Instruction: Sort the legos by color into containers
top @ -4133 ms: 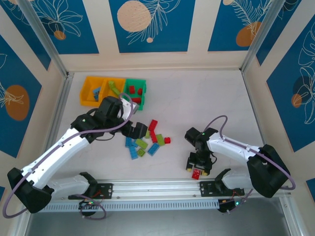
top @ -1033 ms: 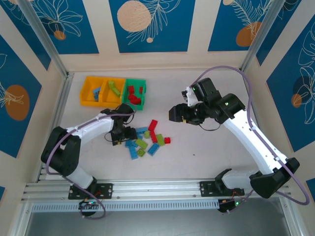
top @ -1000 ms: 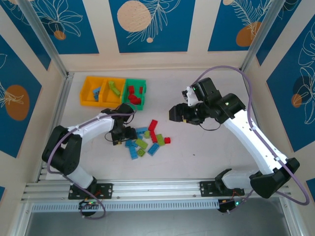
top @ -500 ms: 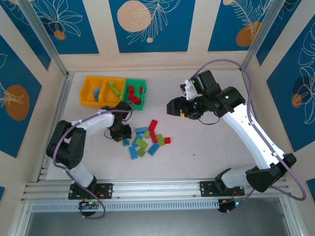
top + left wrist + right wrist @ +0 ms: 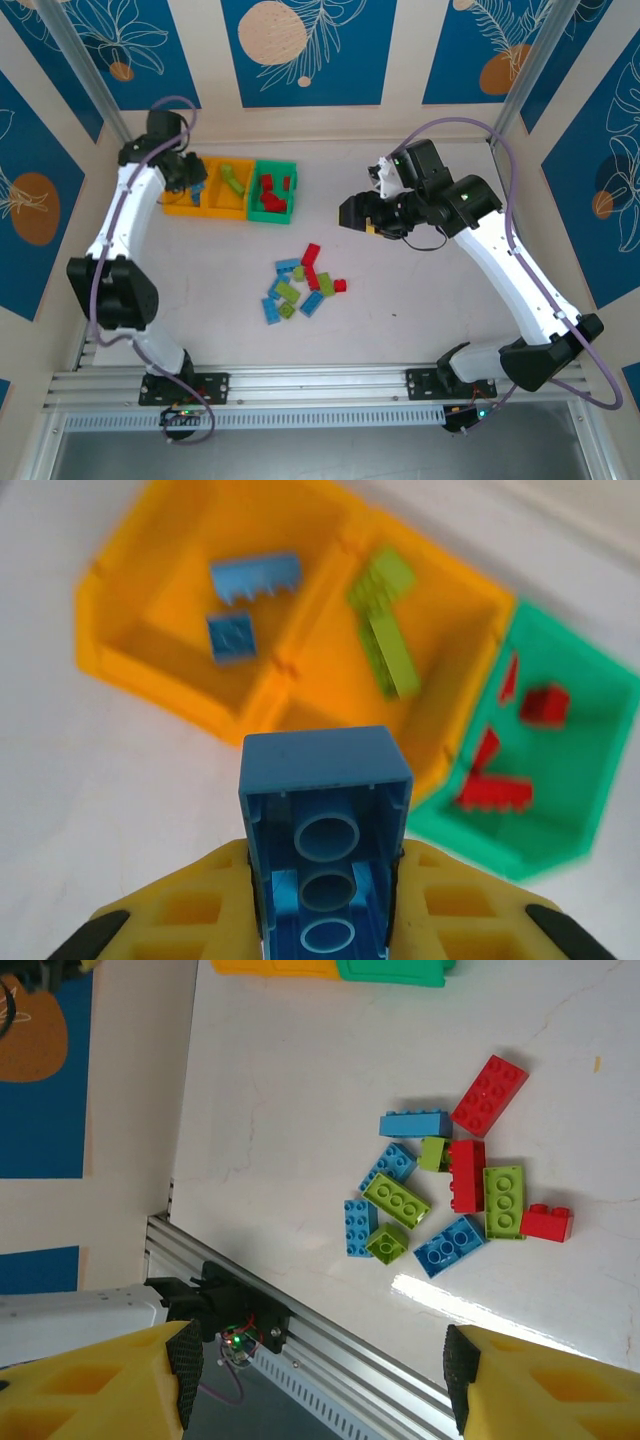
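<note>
My left gripper [image 5: 325, 885] is shut on a light blue lego [image 5: 325, 810], held studs-down above the table just in front of the containers. In the top view that gripper [image 5: 186, 176] hovers at the left orange bin [image 5: 172, 208]. This bin [image 5: 150, 670] holds two blue legos [image 5: 255, 578], the middle orange bin [image 5: 450, 610] lime green ones [image 5: 385, 650], the green bin [image 5: 590, 770] red ones [image 5: 530, 705]. My right gripper [image 5: 356, 212] hangs open and holds nothing, high above the loose pile of red, blue and green legos [image 5: 300, 285]. The pile [image 5: 450, 1185] lies beyond its fingertips [image 5: 185, 1375].
The front aluminium rail [image 5: 300, 1330] runs along the near table edge. A metal frame post [image 5: 120, 190] stands close to the left of the bins. Bare table [image 5: 430, 300] lies right of the pile.
The left gripper closed on a blue lego at the pile, lifted it and swung back-left to the bins. The right arm rose high and moved well back and a little left, still open.
</note>
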Controlling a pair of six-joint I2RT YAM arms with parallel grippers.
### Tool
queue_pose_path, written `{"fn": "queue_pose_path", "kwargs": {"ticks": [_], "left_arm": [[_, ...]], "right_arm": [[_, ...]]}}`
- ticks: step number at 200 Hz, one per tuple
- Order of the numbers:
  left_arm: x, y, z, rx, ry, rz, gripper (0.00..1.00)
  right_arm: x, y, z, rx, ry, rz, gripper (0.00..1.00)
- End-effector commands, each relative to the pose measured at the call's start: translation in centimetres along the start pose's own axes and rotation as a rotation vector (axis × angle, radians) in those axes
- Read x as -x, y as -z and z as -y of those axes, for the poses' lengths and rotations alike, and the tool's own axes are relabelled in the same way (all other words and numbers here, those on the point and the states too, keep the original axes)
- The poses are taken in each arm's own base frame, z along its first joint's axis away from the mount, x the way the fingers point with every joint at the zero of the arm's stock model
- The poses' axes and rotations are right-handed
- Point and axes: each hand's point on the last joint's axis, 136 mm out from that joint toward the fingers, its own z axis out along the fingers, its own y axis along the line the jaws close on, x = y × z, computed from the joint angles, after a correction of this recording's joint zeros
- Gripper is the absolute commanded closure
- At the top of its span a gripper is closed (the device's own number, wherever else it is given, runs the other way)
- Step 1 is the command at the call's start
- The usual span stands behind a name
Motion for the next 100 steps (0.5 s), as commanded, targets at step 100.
{"fn": "queue_pose_path", "kwargs": {"ticks": [100], "left_arm": [[7.6, -5.5, -2.1, -0.086, 0.176, -0.044, 0.42]], "right_arm": [[-0.2, -1.1, 2.6, -0.073, -0.107, -0.029, 0.33]]}}
